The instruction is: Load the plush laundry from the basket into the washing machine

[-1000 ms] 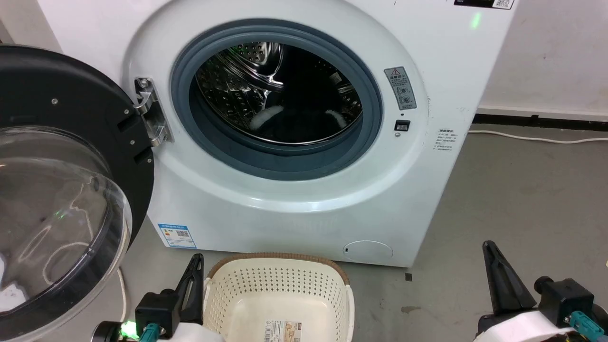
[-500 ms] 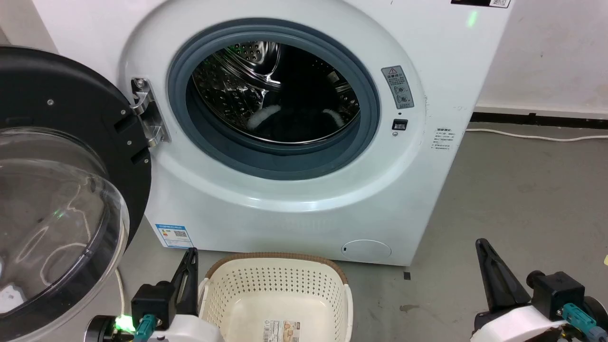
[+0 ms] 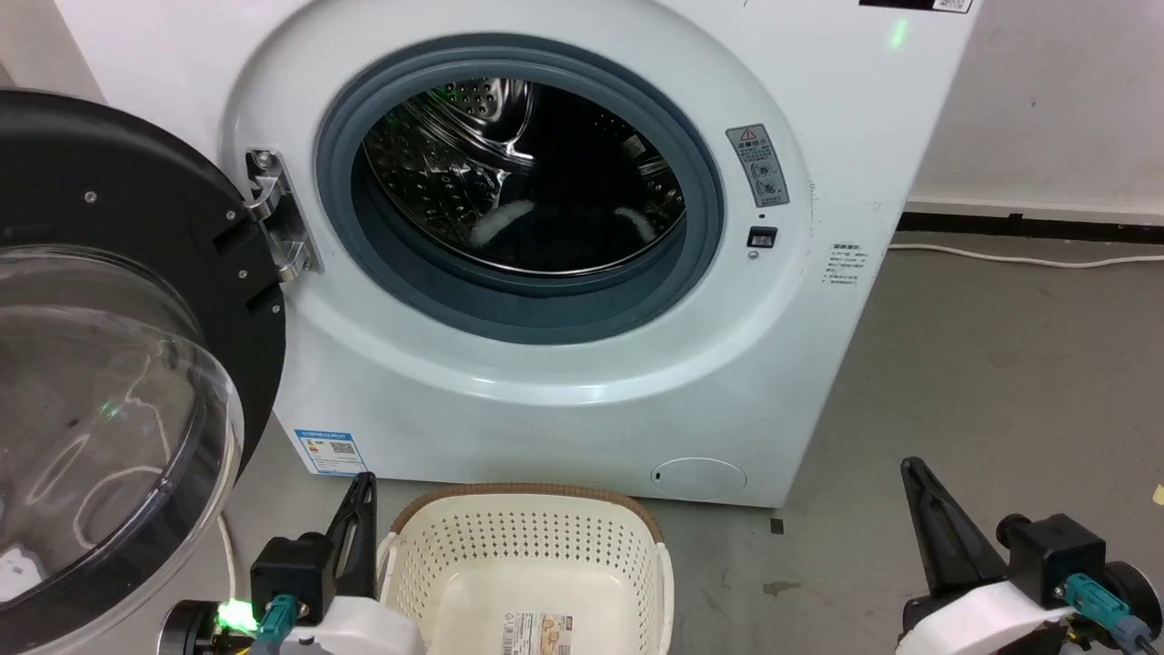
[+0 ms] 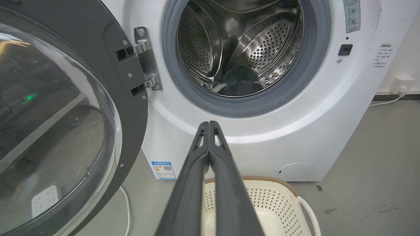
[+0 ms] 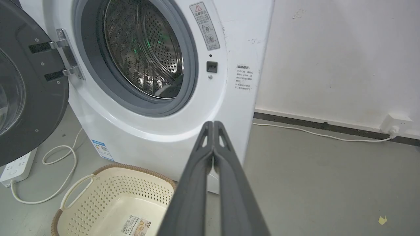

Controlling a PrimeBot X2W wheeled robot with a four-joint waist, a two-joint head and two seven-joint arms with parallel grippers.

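Head view: showing the plush laundry (image 3: 564, 241) lying low inside the washing machine (image 3: 564, 400), ahead of and above both tools, as a fluffy black mass with two white patches catching the light. Placing the left tool (image 3: 364, 491) just beside the basket (image 3: 527, 496) and the right tool (image 3: 918, 487) well apart on its other side.

Left wrist view: looking along the left tool (image 4: 209, 125), fingers pressed flat together; finding the plush laundry (image 4: 241, 83) beyond the tips, dark and rounded on the perforated drum (image 4: 262, 49), with the basket (image 4: 272, 196) under the fingers.

Right wrist view: looking along the right tool (image 5: 213, 124), likewise pressed together; glimpsing the plush laundry (image 5: 169, 91) as a dark sliver behind the grey gasket (image 5: 188, 75), up-left of the tips, with the basket (image 5: 131, 190) lying below-left.
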